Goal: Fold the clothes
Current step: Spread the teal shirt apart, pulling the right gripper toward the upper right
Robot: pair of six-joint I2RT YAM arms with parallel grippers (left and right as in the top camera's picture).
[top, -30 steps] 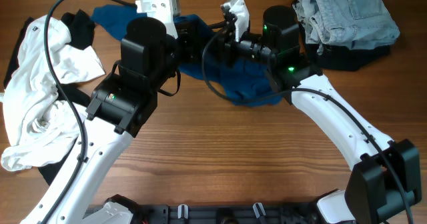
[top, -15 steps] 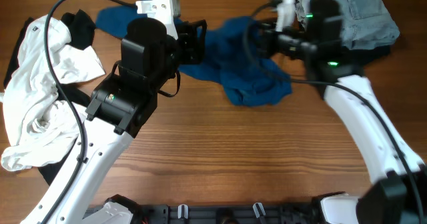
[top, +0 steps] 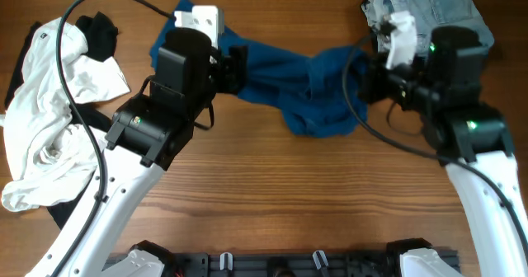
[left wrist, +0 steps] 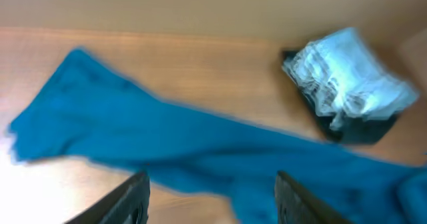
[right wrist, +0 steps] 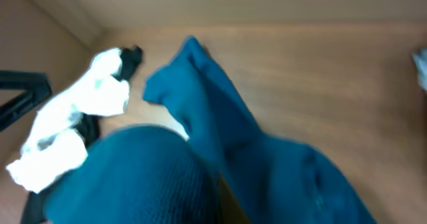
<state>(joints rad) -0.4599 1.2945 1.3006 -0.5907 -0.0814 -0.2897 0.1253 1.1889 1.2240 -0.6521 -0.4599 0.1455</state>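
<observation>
Shirt: the deep teal-blue short-sleeved shirt of thin cloth (top: 289, 75) lay twisted like a rope on the wooden desk (top: 272, 194), one end beside the pale folded denim jeans (top: 437, 9).
Left hand (left wrist: 212, 184): open and empty, over the end far from the jeans.
Right hand (top: 369, 77): shut on cloth nearest the jeans.
Risk: a one-ended pull might have dragged the unpinned twist into the jeans.

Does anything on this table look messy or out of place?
Yes: the blue shirt lies twisted and bunched like a rope, not spread flat. A heap of white clothes sprawls at the left edge, and the jeans sit folded far right.
</observation>
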